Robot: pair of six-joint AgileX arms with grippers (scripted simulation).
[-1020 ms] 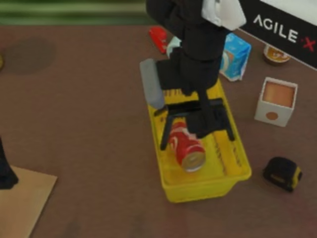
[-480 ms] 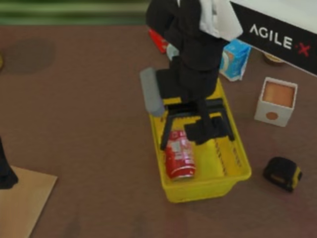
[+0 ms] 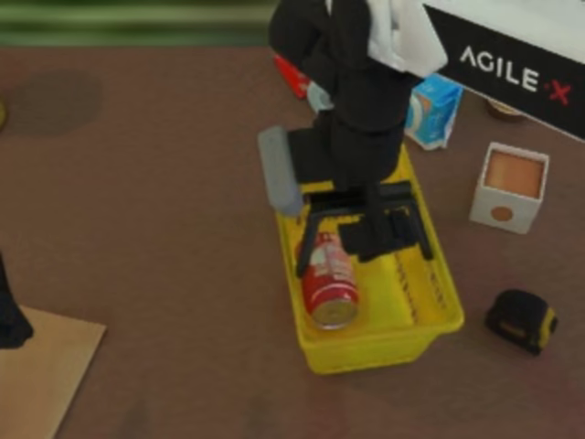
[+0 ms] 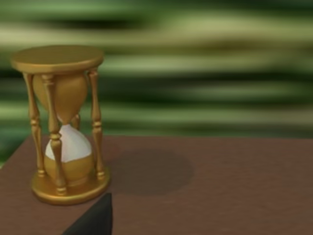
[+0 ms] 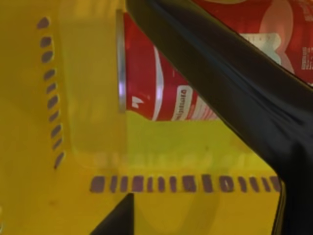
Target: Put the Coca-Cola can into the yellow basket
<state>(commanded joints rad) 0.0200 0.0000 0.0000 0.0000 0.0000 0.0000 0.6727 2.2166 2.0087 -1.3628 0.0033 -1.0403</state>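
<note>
The Coca-Cola can (image 3: 327, 282) lies on its side inside the yellow basket (image 3: 384, 345), toward the basket's left wall, its silver end turned toward the near wall; the right wrist view shows the can (image 5: 161, 93) resting on the yellow floor beside a row of slots. Going from the left of the worktop (image 3: 164, 229): a tan board (image 3: 41, 375) sits at the near left corner, and the left arm (image 3: 11, 315) is parked at the left edge above it, only a dark tip of the left gripper (image 4: 93, 220) showing in its wrist view, so whether it is open or closed cannot be told; that view also shows a golden hourglass (image 4: 61, 122) standing upright on the brown surface. Toward the middle, a grey flat part of the right arm's wrist shows just beside the basket's far left corner. The right arm (image 3: 356, 91) reaches down over the far half of the basket, and the right gripper (image 3: 379, 233) hangs within the basket just right of the can, apart from it, its fingers spread and holding nothing; the black folding handles (image 3: 315, 219) lie across the basket under it. Behind the arm a small red object (image 3: 291, 73) peeks out. To the right stand a blue and white carton (image 3: 434, 110), a white open-topped box (image 3: 509, 187) and, partly hidden by the arm's black cover at the far edge, a brown-labelled jar (image 3: 503, 112). A black and yellow tape measure (image 3: 521, 320) lies near the basket's near right corner.
</note>
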